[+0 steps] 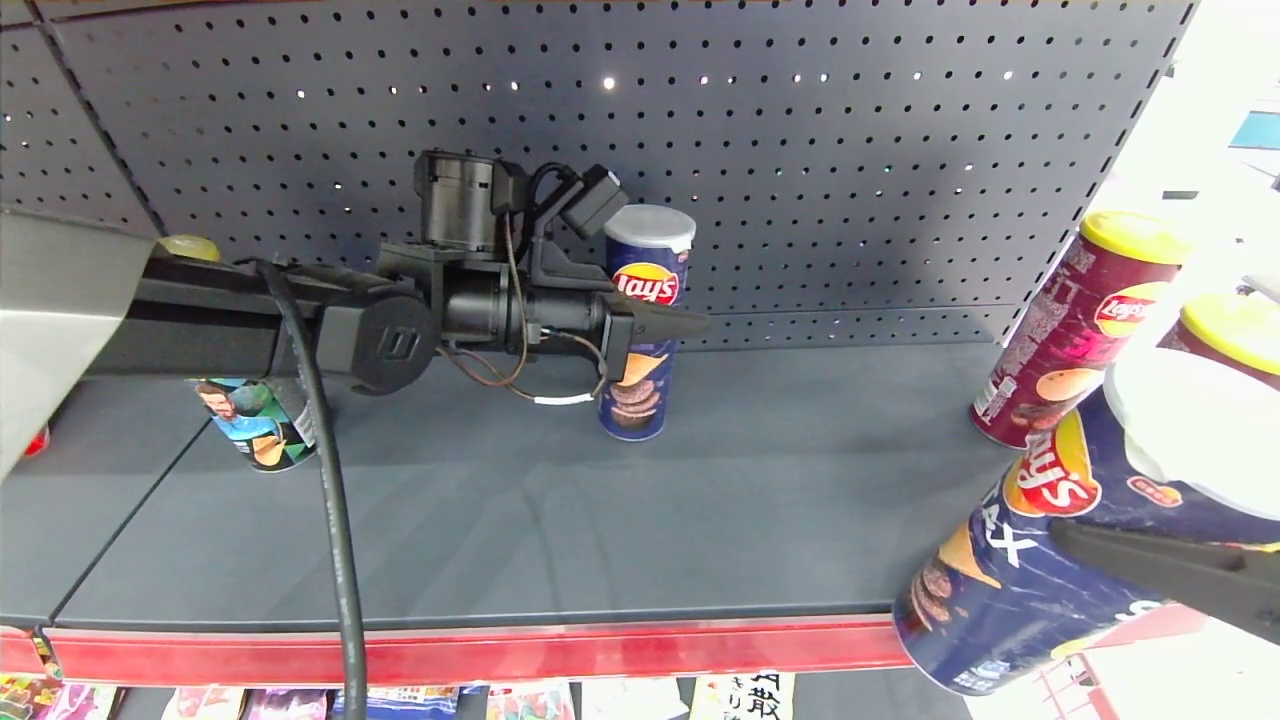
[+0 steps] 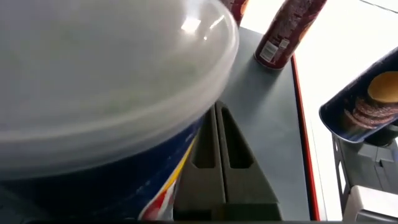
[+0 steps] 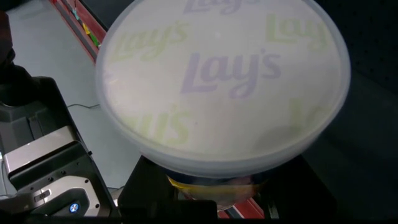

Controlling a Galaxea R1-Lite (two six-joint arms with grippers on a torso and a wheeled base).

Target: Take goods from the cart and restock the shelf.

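A blue chips can (image 1: pixel 640 300) with a white lid (image 2: pixel 106 68) stands upright on the grey shelf (image 1: pixel 780 480), near the pegboard back. My left gripper (image 1: pixel 672 318) reaches in from the left and is shut beside it, holding nothing; one finger (image 2: pixel 227 168) lies along the can's side, while the other is hidden. At the shelf's front right corner my right gripper (image 1: pixel 1090 520) is shut on a second blue chips can (image 1: pixel 1000 590), tilted in the air. Its white lid (image 3: pixel 224 81) is close to the right wrist camera. This can (image 2: pixel 367 99) also appears in the left wrist view.
Two maroon cans with yellow lids (image 1: pixel 1080 320) (image 1: pixel 1230 330) stand at the shelf's right end. A green can (image 1: pixel 255 425) stands at the left, behind my left arm. The shelf has a red front edge (image 1: pixel 480 650) and bare room across its middle.
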